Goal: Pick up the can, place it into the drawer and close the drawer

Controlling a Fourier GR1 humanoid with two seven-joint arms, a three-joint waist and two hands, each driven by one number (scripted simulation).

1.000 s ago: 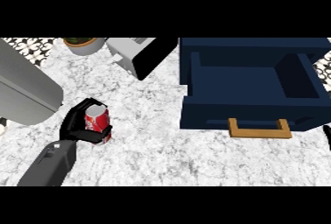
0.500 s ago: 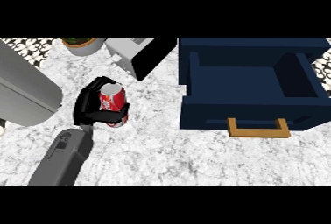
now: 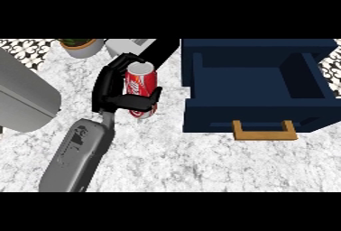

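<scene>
- One can [image 3: 141,86] is held upright in the left hand [image 3: 117,92], fingers [image 3: 136,102] curled around it.
- Open drawer [image 3: 256,79] is seen to its right.

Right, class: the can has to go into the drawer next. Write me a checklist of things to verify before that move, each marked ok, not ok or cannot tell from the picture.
1. Can held: the left hand has its fingers curled round the red can. Ok.
2. Can upright: its top faces up, slightly tilted. Ok.
3. Drawer open: the blue drawer is pulled out, inside visible. Ok.
4. Room in the drawer: nothing shows inside it. Ok.
5. Path across the marble counter from can to drawer: nothing shows between them. Ok.
6. Right hand out of the way: not in view. Cannot tell.
</scene>
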